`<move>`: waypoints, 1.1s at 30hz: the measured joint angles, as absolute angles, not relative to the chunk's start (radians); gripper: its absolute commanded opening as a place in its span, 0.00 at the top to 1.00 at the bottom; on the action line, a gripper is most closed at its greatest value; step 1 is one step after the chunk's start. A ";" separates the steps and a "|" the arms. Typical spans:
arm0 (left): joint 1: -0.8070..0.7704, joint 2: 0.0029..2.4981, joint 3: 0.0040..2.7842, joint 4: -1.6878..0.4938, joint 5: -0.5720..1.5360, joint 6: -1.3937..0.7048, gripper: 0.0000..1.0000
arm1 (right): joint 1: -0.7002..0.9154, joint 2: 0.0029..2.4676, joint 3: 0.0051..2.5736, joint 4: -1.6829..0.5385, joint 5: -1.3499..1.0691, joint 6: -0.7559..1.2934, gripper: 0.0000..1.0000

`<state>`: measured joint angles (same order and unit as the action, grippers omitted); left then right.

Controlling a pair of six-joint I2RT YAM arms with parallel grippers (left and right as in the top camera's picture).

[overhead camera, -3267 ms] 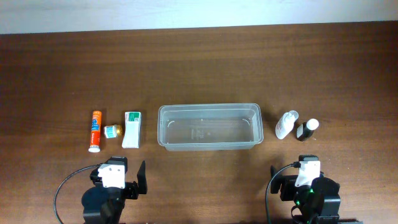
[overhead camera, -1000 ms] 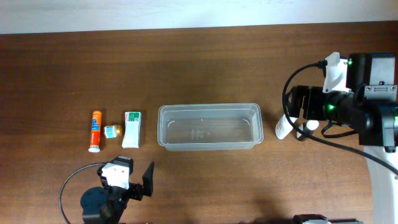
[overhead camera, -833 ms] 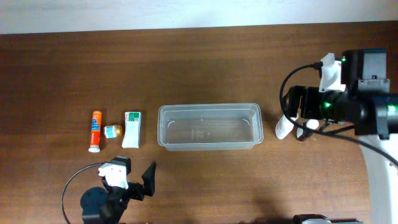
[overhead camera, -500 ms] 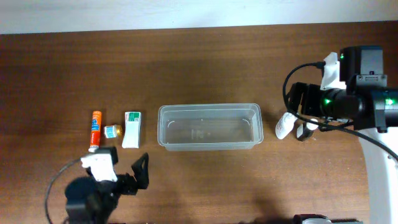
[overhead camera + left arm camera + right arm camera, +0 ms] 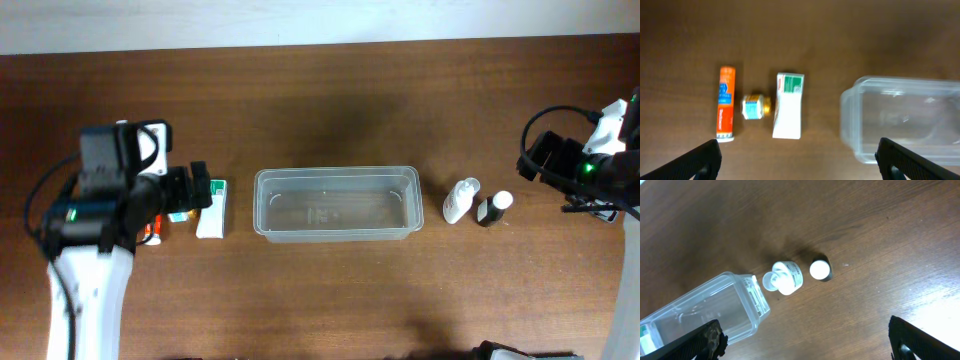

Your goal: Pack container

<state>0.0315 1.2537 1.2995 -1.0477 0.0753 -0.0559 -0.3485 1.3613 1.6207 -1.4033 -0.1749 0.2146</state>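
Centrally on the table point(image 5: 330, 100): the container point(image 5: 335, 203), upright, long sides running 9 to 3, wood showing through its clear base. At its 9 o'clock, apart from the rim, three things in a row — nearest a white box point(image 5: 788, 105) with a green end, lying flat; then a jar point(image 5: 754, 107) on its side, gold lid just beside the box; then an orange tube point(image 5: 726, 103), flat, white cap toward 6. At the container's 3 o'clock, a white bottle point(image 5: 461, 200), and just beside that, further toward 3, a dark bottle point(image 5: 493, 208) with a white cap, upright. Pose of the white bottle, standing or leaning, unclear.

Above the left row, the left gripper point(image 5: 187, 190), hiding part of the jar and part of the orange tube from overhead; fingers spread wide, gripping nothing, tips at the bottom corners of the wrist view. Off at 3 o'clock of the dark bottle, well apart — the right gripper point(image 5: 807, 342), raised over bare wood, fingers likewise spread wide, nothing between them; both bottles and one end of the container visible from its wrist camera.
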 measured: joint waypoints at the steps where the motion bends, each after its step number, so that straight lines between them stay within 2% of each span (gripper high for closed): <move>1: 0.031 1.282 1.301 -1.060 0.066 -0.050 0.00 | -0.348 1.361 1.621 -1.403 -0.178 0.215 0.02; 6: 0.075 1.402 1.301 -1.127 0.006 -0.058 0.01 | -0.350 1.361 1.621 -1.403 -0.185 0.215 0.02; 17: 0.330 1.435 1.301 -1.133 -0.016 0.008 0.00 | -0.350 1.361 1.621 -1.403 -0.185 0.215 0.02; 29: 0.344 1.620 1.301 -1.042 -0.015 0.119 0.02 | -0.350 1.362 1.621 -1.403 -0.185 0.215 0.02; 33: 0.344 1.718 1.301 -1.005 -0.015 0.153 0.08 | -0.350 1.361 1.621 -1.404 -0.185 0.215 0.02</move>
<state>0.3439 1.7176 1.3010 -1.0046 -0.0154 0.1532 -0.3500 1.3613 1.6207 -1.4036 -0.1852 0.2150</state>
